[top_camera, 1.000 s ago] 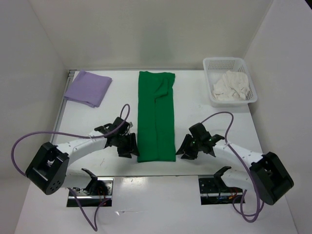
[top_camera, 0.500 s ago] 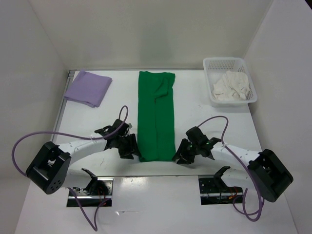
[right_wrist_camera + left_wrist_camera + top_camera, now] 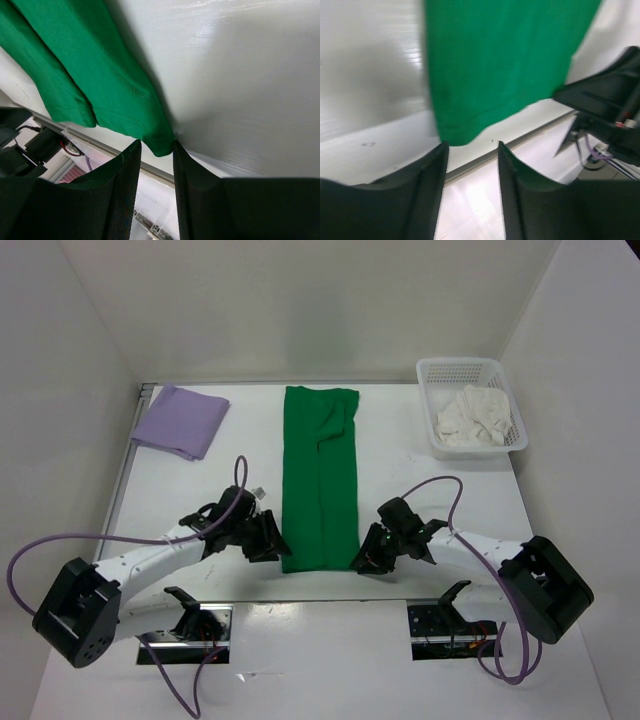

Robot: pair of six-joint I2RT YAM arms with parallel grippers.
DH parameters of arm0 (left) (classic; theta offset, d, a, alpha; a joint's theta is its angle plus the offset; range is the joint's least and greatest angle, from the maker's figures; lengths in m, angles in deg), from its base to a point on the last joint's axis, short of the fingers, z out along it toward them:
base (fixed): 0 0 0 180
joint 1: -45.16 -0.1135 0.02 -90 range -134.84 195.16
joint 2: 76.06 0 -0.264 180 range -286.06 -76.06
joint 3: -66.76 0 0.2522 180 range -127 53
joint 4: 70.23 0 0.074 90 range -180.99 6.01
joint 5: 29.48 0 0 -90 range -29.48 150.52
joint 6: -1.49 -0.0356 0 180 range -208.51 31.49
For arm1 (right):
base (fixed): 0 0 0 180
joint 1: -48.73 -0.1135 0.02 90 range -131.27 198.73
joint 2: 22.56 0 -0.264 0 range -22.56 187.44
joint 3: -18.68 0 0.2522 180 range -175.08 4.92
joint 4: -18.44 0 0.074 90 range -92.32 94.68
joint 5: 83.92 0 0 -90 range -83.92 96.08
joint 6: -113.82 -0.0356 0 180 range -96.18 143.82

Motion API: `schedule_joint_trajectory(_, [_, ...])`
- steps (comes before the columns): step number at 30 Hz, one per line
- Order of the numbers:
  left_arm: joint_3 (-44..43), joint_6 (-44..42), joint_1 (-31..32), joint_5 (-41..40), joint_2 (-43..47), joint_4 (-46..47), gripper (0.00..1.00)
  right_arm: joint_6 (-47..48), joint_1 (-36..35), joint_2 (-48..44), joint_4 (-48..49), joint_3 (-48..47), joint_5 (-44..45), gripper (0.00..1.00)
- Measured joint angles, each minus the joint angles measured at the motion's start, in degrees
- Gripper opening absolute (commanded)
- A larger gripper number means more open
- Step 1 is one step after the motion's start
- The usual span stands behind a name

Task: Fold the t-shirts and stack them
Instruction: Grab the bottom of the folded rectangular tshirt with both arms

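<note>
Up close only — left gripper (image 3: 471,147), right gripper (image 3: 156,146), jaws half-parted at green t-shirt (image 3: 320,480) corners

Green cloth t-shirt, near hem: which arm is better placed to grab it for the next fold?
Right, marginally. The right gripper has a near corner of the folded bright green cloth t-shirt between its fingertips; at the left gripper the other corner lies only at the mouth of the gap. Likely both lift together.

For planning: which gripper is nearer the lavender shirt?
Left. The left gripper is diagonally to the near right of the lavender shirt; the right gripper is farther right, across the green shirt.
</note>
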Motion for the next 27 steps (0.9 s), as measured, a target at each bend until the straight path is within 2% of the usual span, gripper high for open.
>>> schedule_joint_trajectory(3, [0.00,0.50,0.00,0.39,1.11,1.33,0.59,0.33,-0.02,0.09,-0.02,-0.11,-0.04,0.40])
schedule_joint_trajectory(6, [0.09,1.31,0.00,0.92,-0.55,1.79,0.59,0.83,-0.04,0.55,-0.17,-0.79,0.17,0.42])
schedule_joint_trajectory(10, [0.28,1.42,0.00,1.40,-3.43,2.16,0.55,1.07,-0.04,0.63,-0.72,-1.31,1.31,0.42])
schedule_joint_trajectory(14, [0.28,1.25,0.00,1.68,-7.26,2.40,0.51,1.36,-0.04,0.22,-1.31,-1.44,2.56,0.34])
schedule_joint_trajectory(18, [0.20,1.05,-0.02,2.29,-10.56,2.73,0.41,1.99,-0.04,1.73,-1.14,-1.66,2.34,0.18])
schedule_joint_trajectory(19, [0.09,0.92,0.00,2.60,-10.93,2.95,0.34,2.16,-0.04,2.23,-1.11,-1.97,2.34,0.15])
schedule_joint_trajectory(21, [-0.13,0.09,0.00,2.84,-11.58,3.19,0.27,2.27,-0.04,2.86,-1.01,-2.25,2.29,0.10])
schedule_joint_trajectory(23, [-0.13,-0.48,0.00,2.84,-12.07,3.26,0.18,2.16,-0.79,2.93,-0.92,-2.29,2.49,0.06])
schedule_joint_trajectory(27, [-0.11,-0.70,0.00,2.67,-11.28,1.92,0.11,0.22,-6.38,2.84,-0.87,-2.43,3.13,0.01])
